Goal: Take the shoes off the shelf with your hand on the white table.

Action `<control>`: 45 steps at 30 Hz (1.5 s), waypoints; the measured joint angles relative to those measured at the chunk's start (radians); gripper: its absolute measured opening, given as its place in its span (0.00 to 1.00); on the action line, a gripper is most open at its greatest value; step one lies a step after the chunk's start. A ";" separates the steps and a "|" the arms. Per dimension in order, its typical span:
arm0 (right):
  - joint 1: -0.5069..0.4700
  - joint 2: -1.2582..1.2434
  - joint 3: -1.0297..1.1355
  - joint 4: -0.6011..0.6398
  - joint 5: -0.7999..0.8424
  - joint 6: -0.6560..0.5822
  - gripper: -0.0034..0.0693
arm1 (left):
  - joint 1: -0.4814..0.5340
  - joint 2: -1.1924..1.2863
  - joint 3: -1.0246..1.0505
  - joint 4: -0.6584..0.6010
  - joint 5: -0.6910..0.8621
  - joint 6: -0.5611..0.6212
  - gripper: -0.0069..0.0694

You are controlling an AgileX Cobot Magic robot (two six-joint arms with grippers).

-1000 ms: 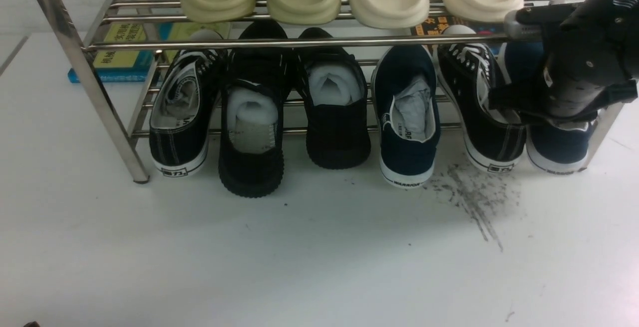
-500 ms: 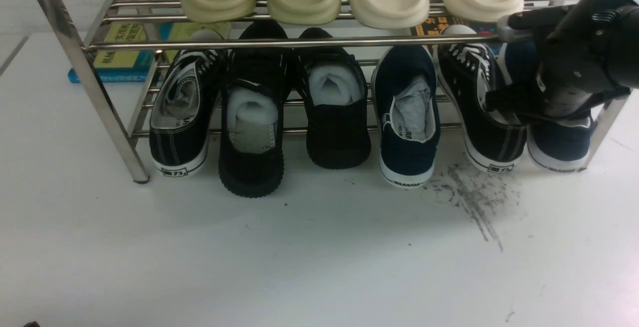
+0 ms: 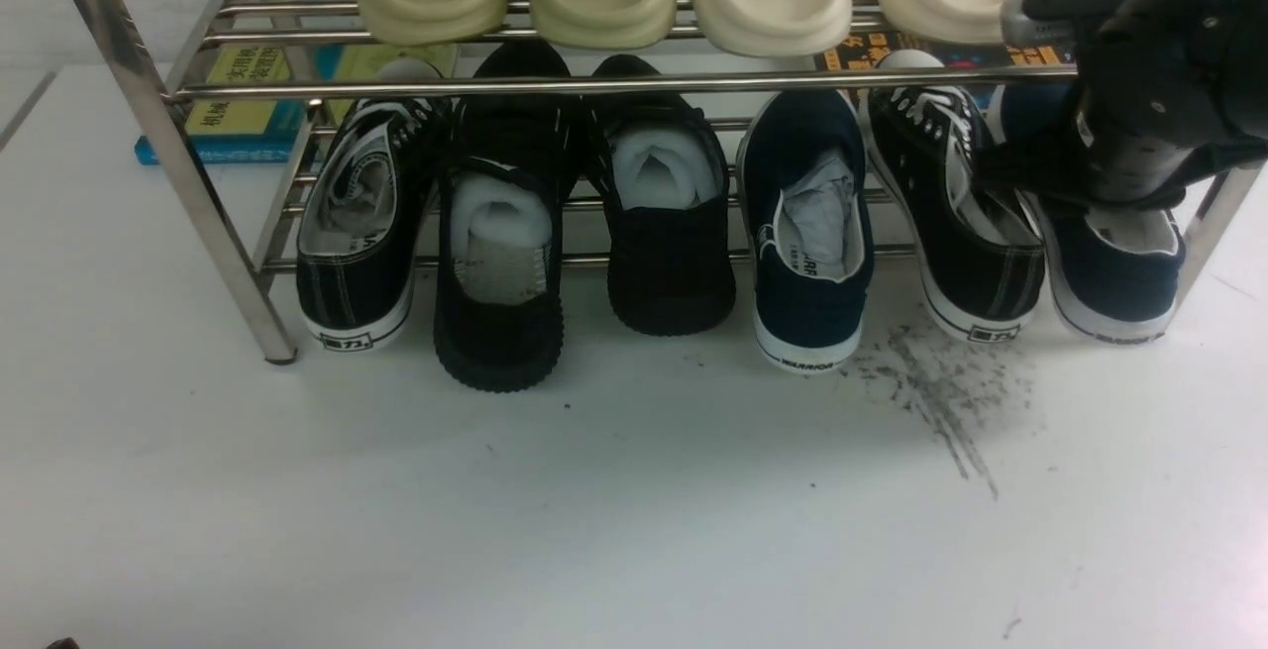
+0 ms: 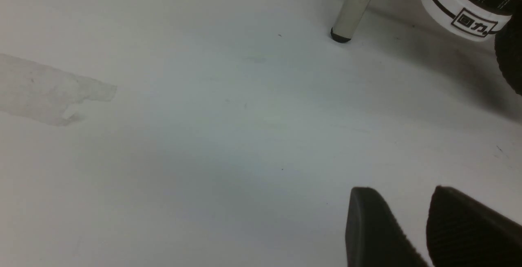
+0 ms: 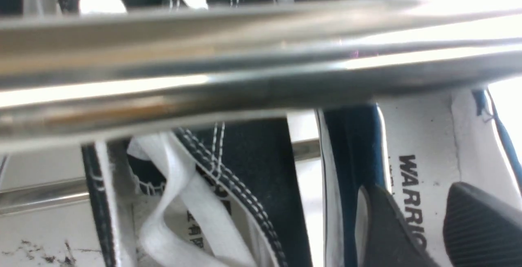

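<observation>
My right pincer [image 5: 426, 222] reaches in under the top rail [image 5: 244, 67] of the shelf [image 3: 213, 193], because the navy shoe [image 3: 1114, 272] just below it sits toe-in on the lower tier, heel out toward me. Its fingers [image 5: 477, 226] stand apart at the shoe's collar; I cannot tell whether they bite. The arm comes in from the right, wrist tipped down and leftward, I judge to clear that rail. The other shoe [image 3: 807, 272] lies well to this pincer's left, past a sneaker [image 3: 976, 233]. My left pincer [image 4: 424, 226] hangs released, low over the desk [image 3: 594, 510].
</observation>
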 joint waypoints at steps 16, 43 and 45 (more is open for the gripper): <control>0.000 0.053 -0.004 -0.007 -0.012 -0.004 0.33 | 0.000 0.000 0.000 0.000 0.000 0.000 0.40; 0.000 -0.462 0.026 0.367 0.405 -0.427 0.09 | 0.000 0.000 0.000 0.000 0.000 0.000 0.40; 0.000 -0.517 0.057 0.407 0.405 -0.435 0.09 | 0.000 0.000 0.000 0.000 0.000 0.000 0.40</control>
